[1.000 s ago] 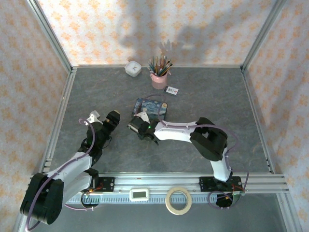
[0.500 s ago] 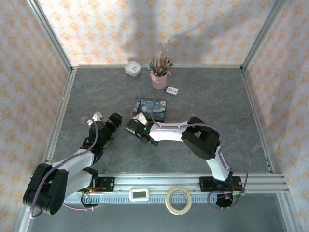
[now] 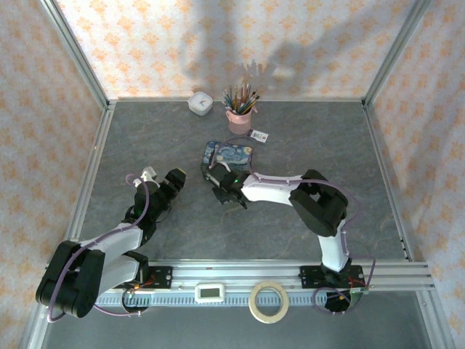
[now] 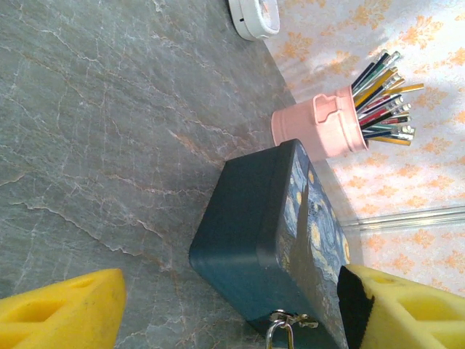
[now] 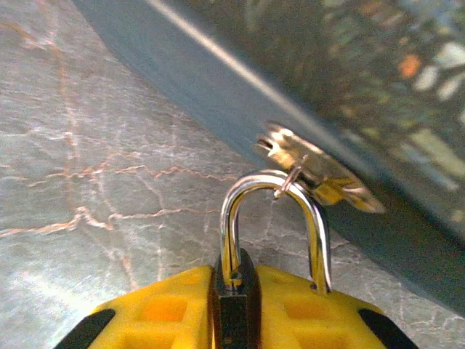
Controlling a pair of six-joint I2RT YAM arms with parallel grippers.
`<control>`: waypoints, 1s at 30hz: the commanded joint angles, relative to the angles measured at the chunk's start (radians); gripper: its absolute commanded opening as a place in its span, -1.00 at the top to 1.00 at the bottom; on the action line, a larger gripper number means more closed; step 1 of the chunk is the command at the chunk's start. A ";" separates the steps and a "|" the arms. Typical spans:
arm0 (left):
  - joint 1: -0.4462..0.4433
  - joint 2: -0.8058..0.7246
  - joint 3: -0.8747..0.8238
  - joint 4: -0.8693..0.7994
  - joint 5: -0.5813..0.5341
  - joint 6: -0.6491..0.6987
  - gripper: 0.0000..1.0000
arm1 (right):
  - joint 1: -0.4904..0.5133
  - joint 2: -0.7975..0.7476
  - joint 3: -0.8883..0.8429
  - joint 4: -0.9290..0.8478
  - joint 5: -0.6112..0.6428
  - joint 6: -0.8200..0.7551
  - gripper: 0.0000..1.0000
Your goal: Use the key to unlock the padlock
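Right gripper [image 5: 234, 291] pinches the padlock [image 5: 231, 240] body, shackle hooked through blue tin [image 5: 218, 80] clasp [image 5: 305, 167]. Left gripper [image 4: 225, 309] spread wide, facing tin.

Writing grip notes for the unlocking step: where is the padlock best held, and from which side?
Grip the padlock by its dark body, coming from the side away from the tin. Its shackle is hooked through the tin's clasp, leaving only the body free; the right gripper clamps it so.
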 commanded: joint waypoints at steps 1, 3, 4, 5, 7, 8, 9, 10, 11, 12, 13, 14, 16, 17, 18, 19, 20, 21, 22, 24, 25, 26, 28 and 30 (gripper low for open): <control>0.008 -0.012 -0.001 0.040 0.004 -0.015 -0.49 | -0.035 -0.066 -0.030 0.054 -0.153 0.036 0.60; 0.008 -0.011 -0.004 0.045 0.005 -0.016 -0.50 | -0.051 -0.065 -0.042 0.067 -0.175 0.037 0.60; 0.008 -0.011 -0.005 0.046 0.008 -0.017 -0.49 | -0.053 -0.062 -0.047 0.069 -0.174 0.036 0.62; 0.008 -0.011 -0.006 0.046 0.010 -0.018 -0.49 | -0.055 -0.056 -0.052 0.072 -0.170 0.033 0.63; 0.008 -0.012 -0.011 0.049 0.011 -0.020 -0.49 | -0.055 -0.048 -0.058 0.076 -0.173 0.020 0.65; 0.008 -0.014 -0.014 0.052 0.011 -0.021 -0.49 | -0.055 -0.046 -0.064 0.075 -0.164 0.016 0.64; 0.008 -0.015 -0.018 0.052 0.010 -0.023 -0.49 | -0.055 -0.046 -0.071 0.079 -0.149 0.015 0.59; 0.008 -0.017 -0.021 0.052 0.009 -0.023 -0.49 | -0.055 -0.052 -0.082 0.088 -0.137 0.012 0.51; 0.008 -0.018 -0.024 0.054 0.007 -0.024 -0.49 | -0.055 -0.060 -0.095 0.097 -0.125 0.010 0.44; 0.008 -0.019 -0.028 0.055 0.007 -0.026 -0.49 | -0.055 -0.066 -0.103 0.104 -0.118 0.008 0.41; 0.008 -0.019 -0.028 0.057 0.007 -0.026 -0.49 | -0.056 -0.072 -0.112 0.110 -0.113 0.006 0.39; 0.008 -0.017 -0.030 0.058 0.007 -0.027 -0.49 | -0.055 -0.075 -0.119 0.113 -0.109 0.005 0.38; 0.008 -0.014 -0.030 0.061 0.008 -0.027 -0.49 | -0.054 -0.084 -0.132 0.122 -0.107 0.008 0.38; 0.008 -0.013 -0.030 0.064 0.009 -0.027 -0.49 | -0.053 -0.087 -0.143 0.133 -0.107 0.010 0.39; 0.008 -0.011 -0.029 0.067 0.009 -0.030 -0.49 | -0.054 -0.092 -0.154 0.141 -0.112 0.010 0.40; 0.008 -0.007 -0.029 0.071 0.010 -0.030 -0.49 | -0.053 -0.097 -0.167 0.156 -0.115 0.010 0.46; 0.008 -0.004 -0.030 0.076 0.011 -0.031 -0.49 | -0.053 -0.103 -0.180 0.171 -0.116 0.005 0.55; 0.008 -0.001 -0.030 0.077 0.011 -0.032 -0.49 | -0.053 -0.109 -0.192 0.184 -0.113 -0.002 0.62; 0.008 0.002 -0.028 0.081 0.013 -0.032 -0.48 | -0.053 -0.115 -0.204 0.199 -0.100 -0.012 0.69; 0.008 0.009 -0.028 0.085 0.017 -0.032 -0.49 | -0.056 -0.122 -0.215 0.214 -0.075 -0.041 0.75; 0.008 0.012 -0.026 0.088 0.019 -0.032 -0.49 | -0.058 -0.122 -0.217 0.220 -0.071 -0.065 0.77; 0.008 0.015 -0.028 0.090 0.020 -0.033 -0.48 | -0.059 -0.121 -0.215 0.225 -0.071 -0.095 0.80; 0.008 0.020 -0.028 0.095 0.024 -0.032 -0.48 | -0.059 -0.118 -0.202 0.222 -0.066 -0.160 0.87; 0.008 0.026 -0.028 0.095 0.030 -0.030 -0.49 | -0.059 -0.115 -0.181 0.206 -0.049 -0.235 0.96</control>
